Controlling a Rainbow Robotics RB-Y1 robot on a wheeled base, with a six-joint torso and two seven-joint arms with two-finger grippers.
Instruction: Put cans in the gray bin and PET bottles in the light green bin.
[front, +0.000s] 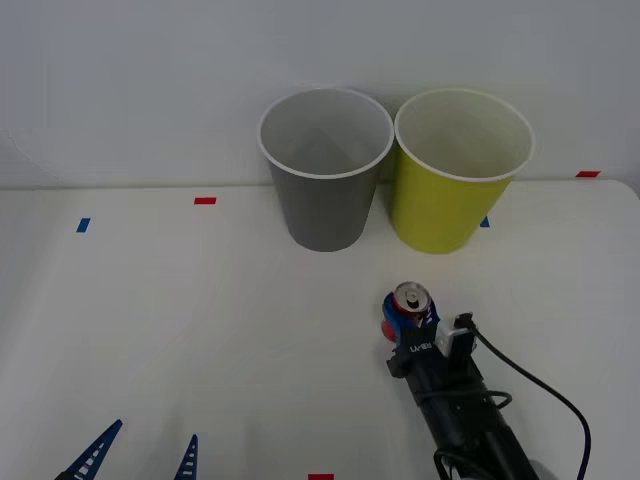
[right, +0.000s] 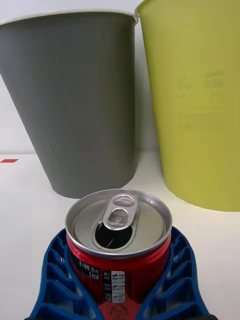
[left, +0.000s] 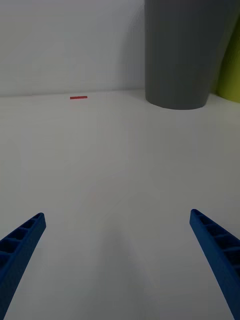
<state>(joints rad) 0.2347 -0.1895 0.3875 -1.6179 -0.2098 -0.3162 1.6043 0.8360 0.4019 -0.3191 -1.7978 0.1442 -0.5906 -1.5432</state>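
on the white table (front: 150, 330), just in front of the two bins, the red can (front: 409, 305) stands upright with the right gripper (front: 408, 322) clamped round its sides, blue fingers (right: 55, 280) hugging it. gray bin (front: 325, 170) and light green bin (front: 460, 170) stand side by side near the back edge. left gripper (front: 135, 455) sits parked at the near left, fingers spread wide apart.

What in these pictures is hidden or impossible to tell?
- Bottoms inside the gray bin and light green bin: front view, their own walls hide them.
- Can's lower half: right wrist view, the right gripper's blue fingers cover it.
- Can's small print: too small.
- Left gripper: front view, cut off by the edge.
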